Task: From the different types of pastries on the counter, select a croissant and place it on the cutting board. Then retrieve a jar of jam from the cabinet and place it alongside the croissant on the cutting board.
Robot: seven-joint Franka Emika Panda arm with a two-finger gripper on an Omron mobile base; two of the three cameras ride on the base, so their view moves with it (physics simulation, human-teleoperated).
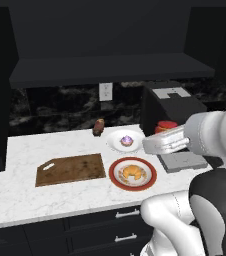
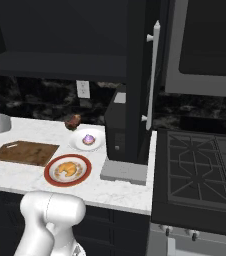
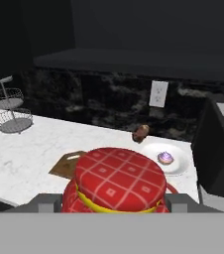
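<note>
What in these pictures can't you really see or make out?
- Pincer: in the hand view the red jar covers its fingertips.
- Jar in the left base view: mostly behind the white arm.
- Croissant: small on its red-rimmed plate; surface detail unreadable.
- Cutting board in the hand view: largely hidden behind the jar.

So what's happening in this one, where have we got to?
The arm is carrying a red jar with a checked lid between the fingers of its gripper, over the counter. The croissant sits on the red-rimmed plate, not on the cutting board beside it, which holds nothing. The cupcake is on a white plate behind, with the dark brown pastry near the wall.
</note>
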